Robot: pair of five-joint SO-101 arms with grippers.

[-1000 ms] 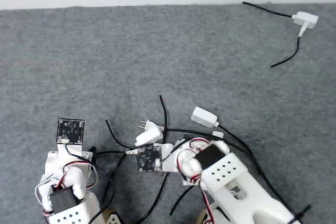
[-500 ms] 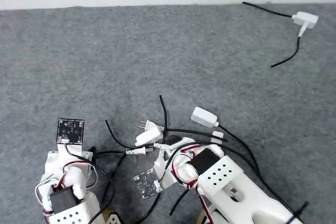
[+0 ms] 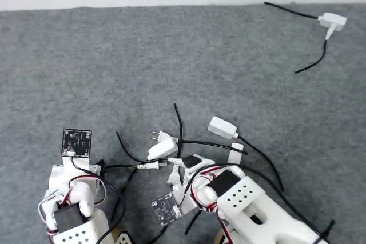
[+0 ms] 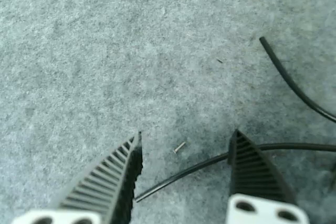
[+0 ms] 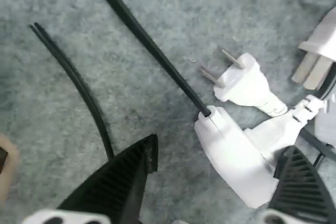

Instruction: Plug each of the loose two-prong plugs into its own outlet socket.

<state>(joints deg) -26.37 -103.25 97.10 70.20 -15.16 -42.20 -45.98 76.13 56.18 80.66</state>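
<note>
A white two-prong plug (image 3: 162,144) (image 5: 244,85) lies on the grey carpet with its prongs free. Beside it rests a bigger white socket body (image 5: 233,153) on a black cable. A further white socket block (image 3: 222,127) lies to the right, and another white piece (image 3: 333,21) sits at the far right corner. My right gripper (image 5: 220,148) (image 3: 213,157) is open just over the plug cluster, holding nothing. My left gripper (image 4: 186,140) is open above bare carpet, with a thin black cable (image 4: 210,161) crossing between its fingers.
Several black cables (image 3: 178,124) loop around the plugs and under both arms near the front edge. A small white connector (image 3: 150,165) lies between the arms. A tiny metal pin (image 4: 179,147) rests on the carpet. The carpet beyond stretches bare to the white wall.
The right arm's wrist has swung down and back toward the front edge, its camera board dropping lower in the high view. The left arm has not moved.
</note>
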